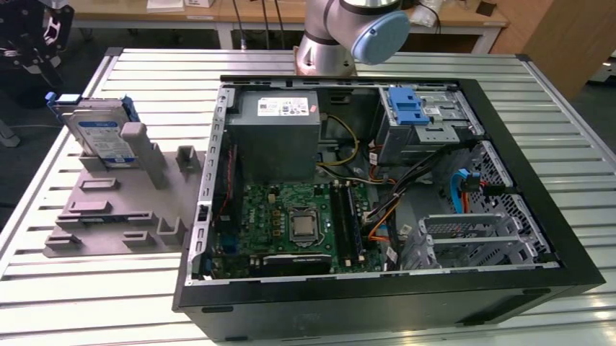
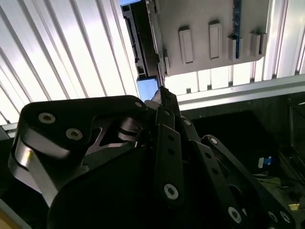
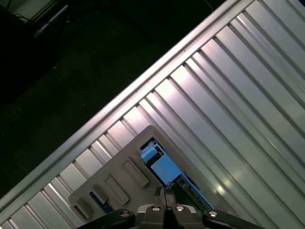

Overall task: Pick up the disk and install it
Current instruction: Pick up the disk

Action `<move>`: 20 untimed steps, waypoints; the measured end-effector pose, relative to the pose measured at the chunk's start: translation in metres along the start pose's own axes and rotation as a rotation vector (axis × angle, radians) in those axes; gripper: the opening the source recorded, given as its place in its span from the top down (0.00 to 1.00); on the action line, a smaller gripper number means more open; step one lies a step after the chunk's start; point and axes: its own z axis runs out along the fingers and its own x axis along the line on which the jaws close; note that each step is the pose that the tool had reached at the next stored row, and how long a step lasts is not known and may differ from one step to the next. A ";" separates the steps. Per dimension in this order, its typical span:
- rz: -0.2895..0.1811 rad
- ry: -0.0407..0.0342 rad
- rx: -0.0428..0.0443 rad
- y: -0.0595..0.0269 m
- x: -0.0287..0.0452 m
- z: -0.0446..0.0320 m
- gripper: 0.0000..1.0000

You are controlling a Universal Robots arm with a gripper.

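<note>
Disk [image 1: 99, 134] stood on edge in the grey fixture [image 1: 97, 216], at the exterior view's left, outside the open computer case [image 1: 385, 288].
In both wrist views the gripper [image 3: 164, 192] is seen just above the disk's top edge, fingers pressed together on nothing (so it appears). The labelled face is turned nearward, the long axis judged upright. The case's drive cage [image 1: 423, 122] is seated far right.

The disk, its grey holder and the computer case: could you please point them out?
disk [image 1: 100, 138], exterior view, on its blue-and-white label.
grey holder [image 1: 104, 207], exterior view, on its flat base.
computer case [image 1: 385, 299], exterior view, on its black wall.
</note>
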 end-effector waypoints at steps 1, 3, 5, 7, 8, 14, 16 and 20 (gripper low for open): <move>-0.012 0.0002 0.0002 0.0000 0.0000 0.0000 0.89; -0.035 0.0008 0.0004 0.0000 0.0000 0.0001 0.89; -0.057 0.0014 0.0004 0.0000 0.0000 0.0002 0.89; -0.077 0.0022 0.0002 0.0000 0.0000 0.0002 0.89; -0.089 0.0027 0.0001 0.0000 0.0000 0.0002 0.89; -0.141 0.0048 -0.0005 0.0000 0.0000 0.0002 0.89; -0.149 0.0052 -0.0006 0.0000 0.0000 0.0002 0.89; -0.152 0.0053 -0.0006 0.0000 0.0000 0.0002 0.89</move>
